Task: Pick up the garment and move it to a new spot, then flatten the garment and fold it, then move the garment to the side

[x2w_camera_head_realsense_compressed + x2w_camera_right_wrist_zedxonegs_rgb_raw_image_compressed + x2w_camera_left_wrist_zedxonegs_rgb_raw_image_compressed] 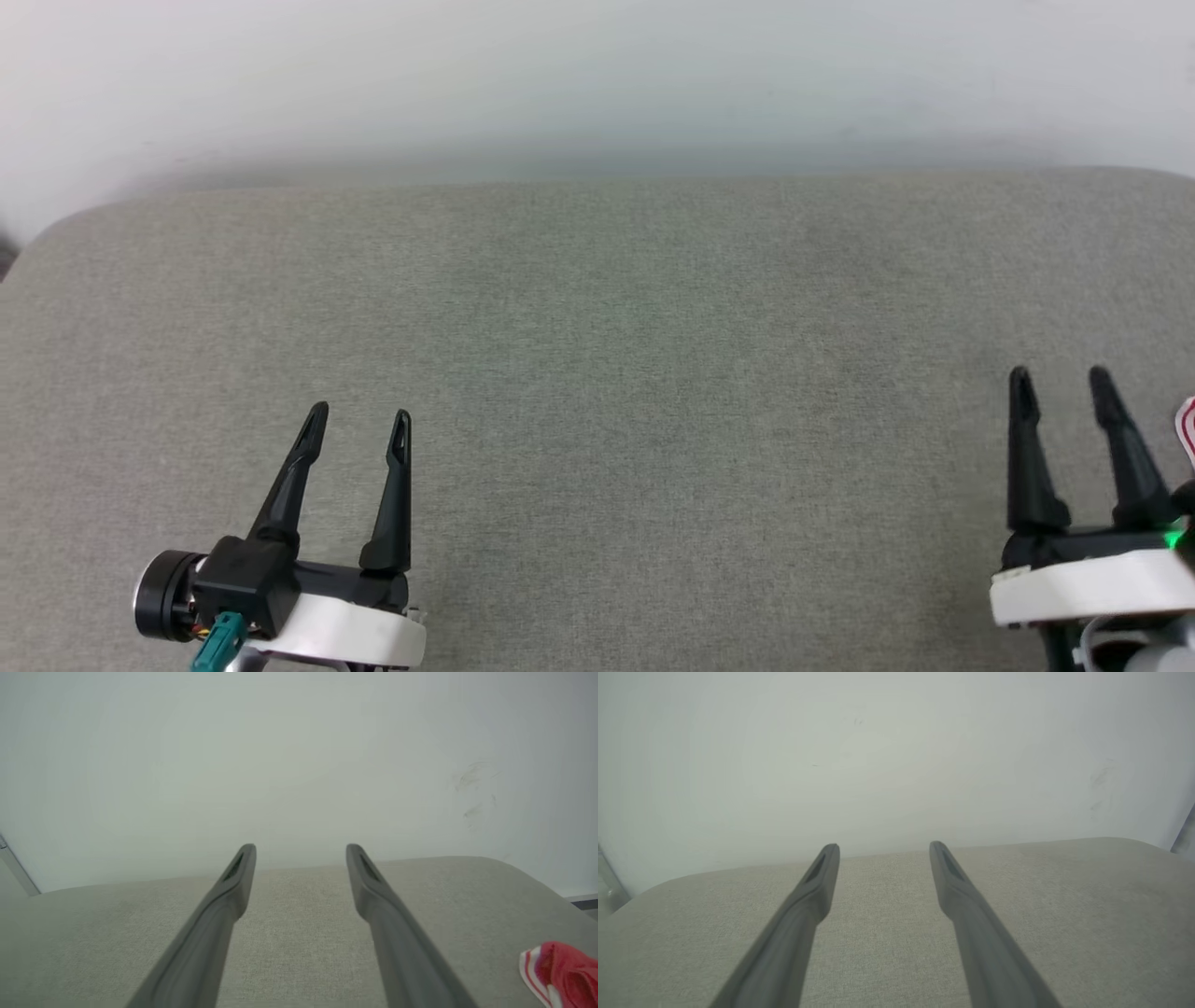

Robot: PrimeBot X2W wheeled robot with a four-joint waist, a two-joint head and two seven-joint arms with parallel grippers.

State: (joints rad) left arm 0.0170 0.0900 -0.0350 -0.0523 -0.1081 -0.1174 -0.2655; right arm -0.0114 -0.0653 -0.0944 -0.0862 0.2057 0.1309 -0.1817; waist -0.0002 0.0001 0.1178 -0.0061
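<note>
Currently both tools stand wide open and empty: the left tool (359,420) over the table's (597,327) near left, the right tool (1060,378) over its near right. The garment (563,970) lies bunched on the table close to the right of the right tool, a red, white-striped edge of it showing. Best to swing that tool rightward, lower it and pinch a thick fold. Nothing blocks the way; a pale wall (597,75) stands behind.
</note>
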